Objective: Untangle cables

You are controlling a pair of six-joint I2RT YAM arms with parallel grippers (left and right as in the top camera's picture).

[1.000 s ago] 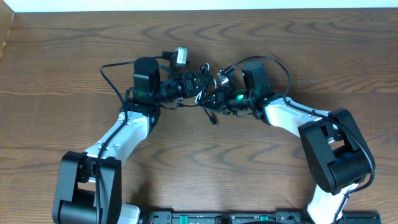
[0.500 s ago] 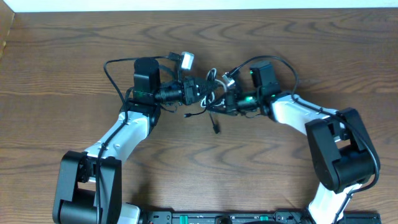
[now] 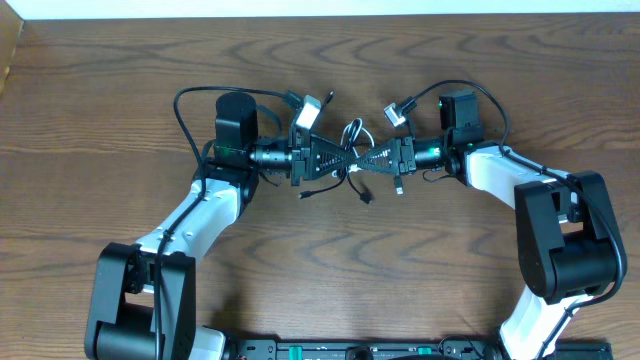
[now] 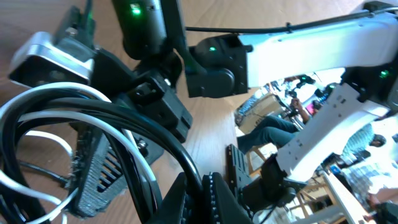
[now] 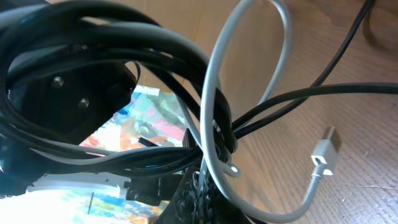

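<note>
Left pincer (image 3: 325, 158) and right pincer (image 3: 388, 160) both clench the cables (image 3: 355, 165). I'm stretching the knot; next I'd tease the white cable (image 5: 210, 112) loose.

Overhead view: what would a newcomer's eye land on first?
The left gripper and right gripper nose to nose at centre, both shut on the tangled cables bunched between them. Up close in the right wrist view, the white cable loops around the black cable strands.

Brown wood-grain table (image 3: 120, 90), cables (image 3: 352, 133) dangling loose ends over its middle, contact unclear
</note>
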